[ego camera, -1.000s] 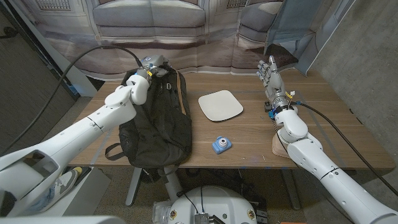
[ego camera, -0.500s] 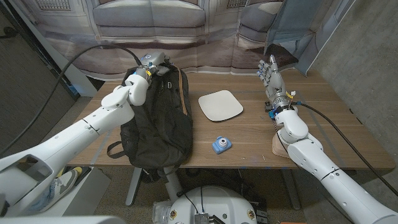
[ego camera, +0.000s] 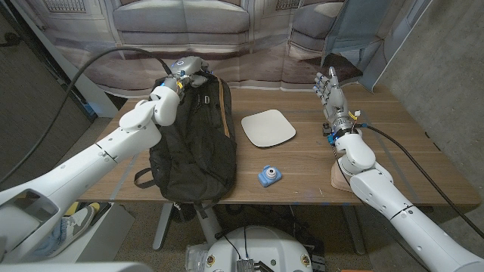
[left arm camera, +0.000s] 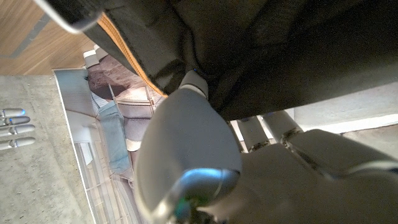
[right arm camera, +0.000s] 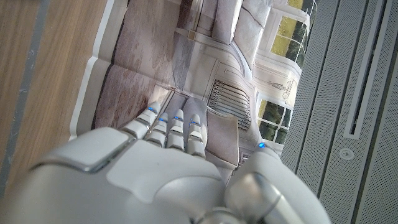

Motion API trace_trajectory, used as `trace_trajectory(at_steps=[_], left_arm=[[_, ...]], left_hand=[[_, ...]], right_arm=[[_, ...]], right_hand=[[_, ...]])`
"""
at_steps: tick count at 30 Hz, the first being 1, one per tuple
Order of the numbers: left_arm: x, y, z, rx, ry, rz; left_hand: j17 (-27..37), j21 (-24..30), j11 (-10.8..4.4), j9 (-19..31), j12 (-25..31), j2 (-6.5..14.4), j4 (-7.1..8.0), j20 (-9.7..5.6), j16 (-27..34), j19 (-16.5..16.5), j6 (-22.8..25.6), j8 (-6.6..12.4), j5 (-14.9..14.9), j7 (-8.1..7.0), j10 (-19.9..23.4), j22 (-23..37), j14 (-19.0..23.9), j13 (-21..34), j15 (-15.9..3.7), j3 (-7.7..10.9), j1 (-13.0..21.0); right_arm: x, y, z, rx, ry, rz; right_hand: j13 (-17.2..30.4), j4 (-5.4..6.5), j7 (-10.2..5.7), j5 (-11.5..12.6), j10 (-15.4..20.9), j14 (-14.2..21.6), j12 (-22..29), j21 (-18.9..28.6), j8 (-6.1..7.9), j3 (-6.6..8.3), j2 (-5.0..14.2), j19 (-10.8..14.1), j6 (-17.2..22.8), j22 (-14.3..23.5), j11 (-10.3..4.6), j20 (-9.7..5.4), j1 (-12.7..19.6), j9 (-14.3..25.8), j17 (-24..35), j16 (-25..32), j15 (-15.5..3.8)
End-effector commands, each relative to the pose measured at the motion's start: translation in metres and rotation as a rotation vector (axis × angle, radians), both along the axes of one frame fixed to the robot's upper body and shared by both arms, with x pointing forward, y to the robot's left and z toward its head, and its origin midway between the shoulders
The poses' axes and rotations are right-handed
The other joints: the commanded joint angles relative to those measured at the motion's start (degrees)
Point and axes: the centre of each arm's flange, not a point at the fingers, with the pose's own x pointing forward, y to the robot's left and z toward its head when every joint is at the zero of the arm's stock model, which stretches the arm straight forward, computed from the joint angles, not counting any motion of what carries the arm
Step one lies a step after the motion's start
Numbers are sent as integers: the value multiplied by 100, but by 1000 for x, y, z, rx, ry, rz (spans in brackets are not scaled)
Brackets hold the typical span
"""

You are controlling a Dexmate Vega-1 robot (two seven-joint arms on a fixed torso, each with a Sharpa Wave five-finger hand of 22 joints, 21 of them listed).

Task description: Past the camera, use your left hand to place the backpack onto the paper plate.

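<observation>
**Left hand grips the top of a black backpack on a wooden counter**

A wooden counter (ego camera: 302, 162) stretches across the head view, with a printed backdrop of a sofa hanging behind its far edge. A black backpack (ego camera: 193, 143) with a tan strap lies lengthwise on the left part of the counter. Its top end is near the far edge, and its bottom end hangs over the near edge.

The robot's left hand (ego camera: 184, 75) reaches in from the near left corner to the top end of the backpack. Its fingers are closed into the fabric there, holding the bag. In the left wrist view, the left hand's fingers (left arm camera: 261, 127) disappear into folds of dark fabric, and the tan strap runs along beside them.

A white paper plate (ego camera: 268, 128), square with rounded corners, lies flat near the middle of the counter, just to the right of the backpack and not touching it. A small blue toy camera (ego camera: 266, 176) sits close to the near edge, nearer than the plate and apart from both the plate and the backpack.

The right hand (ego camera: 330, 92) is near the far right corner of the counter, well apart from all three things. Its fingers are straight, pointing toward the far edge, and it holds nothing.
</observation>
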Motion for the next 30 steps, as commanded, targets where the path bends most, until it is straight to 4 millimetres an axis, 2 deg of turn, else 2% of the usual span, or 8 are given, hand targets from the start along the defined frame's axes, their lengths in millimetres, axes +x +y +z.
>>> trace_trajectory(at_steps=[1, 20, 30], left_arm=[[-10, -11, 18, 23, -23, -31], [-26, -28, 30, 51, -77, -88], [-29, -28, 35, 54, -90, -112]], left_hand=[[35, 70, 22, 24, -30, 52, -315, -406, -35, -42, 24, 39, 22, -18, 25, -11, 91, 34, -586, 348, 29], [113, 178, 28, 6, -102, 48, -306, -399, -105, -142, 7, 36, 25, -20, 10, -69, 54, 90, -595, 362, -17], [133, 228, -24, 0, -117, 32, -300, -428, -126, -149, 27, 48, 25, -54, 47, -92, 99, 113, -602, 365, -48]], right_arm=[[-7, -4, 1, 9, -12, -12], [-10, -4, -2, 24, -16, -12], [-10, -2, -2, 22, -20, -10]], right_hand=[[10, 0, 6, -30, 31, 31, -34, -1, 22, -30, 40, 35, 44, 13, -6, 1, -7, 30, 26, -27, 7], [10, -3, 10, -35, 56, 47, -30, 1, 20, -44, 49, 48, 55, 13, -9, 0, -5, 30, 26, -23, 5], [10, -5, 16, -36, 53, 51, -33, 1, 20, -50, 54, 52, 61, 13, -7, -1, -3, 31, 26, -23, 6]])
